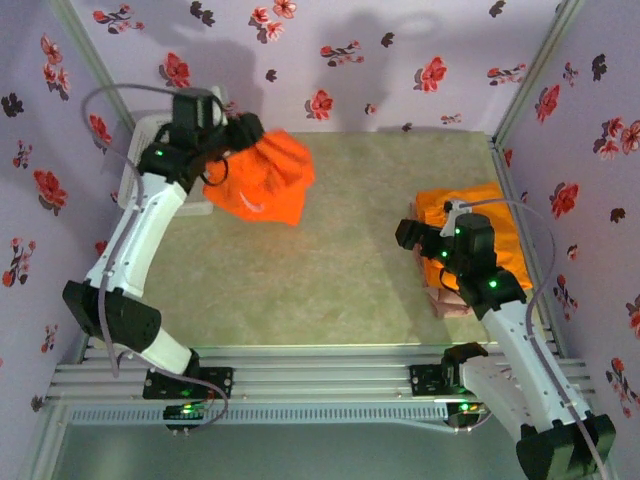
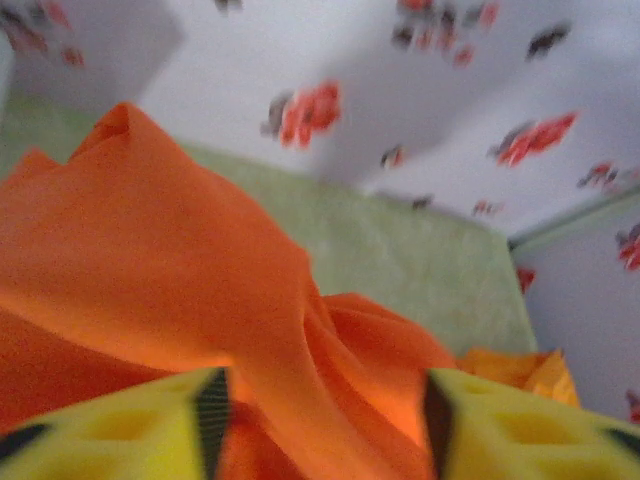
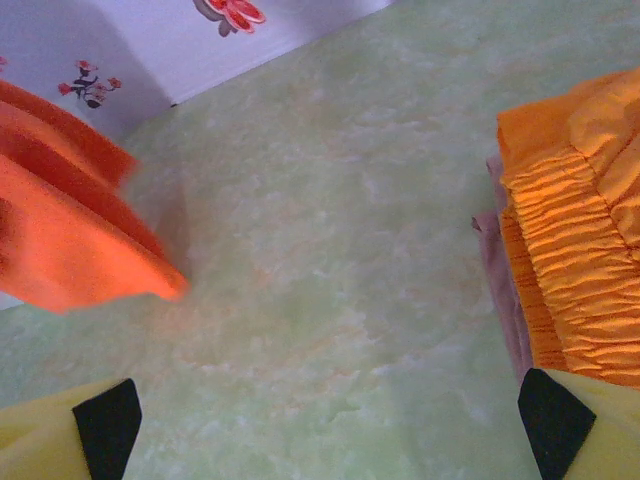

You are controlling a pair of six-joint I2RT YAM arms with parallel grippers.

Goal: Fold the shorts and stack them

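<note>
— Status pls, where are the shorts rn?

— Two are stacked at the right edge of the counter (image 1: 330,270): the folded orange shorts (image 1: 488,215) lie on top of the pink-beige shorts (image 1: 450,300). The loose orange shorts (image 1: 268,180) are bunched up in the air near the far-left corner, at my left pincer (image 2: 322,410).

— Grasping them or not?

— Its fingers stand apart, w/ cloth bulging between them. It looks released to me, so I think the cloth only hangs on the fingers. My right pincer (image 3: 330,430) is spread wide and grasps nothing. It hovers over bare counter just beside the stack.

— What can go wrong?

— Imo a few things. The cloth can slide off as one crumpled heap, bc nothing pinches it, and then the fold is harder to begin. It hangs near the basket (image 1: 135,165) in that corner, so part may drop over the rim. A hem can also catch on a finger and drag when my arm moves. And my right arm is v. close to the stack, so a careless swing could push the top pair out of line.
</note>
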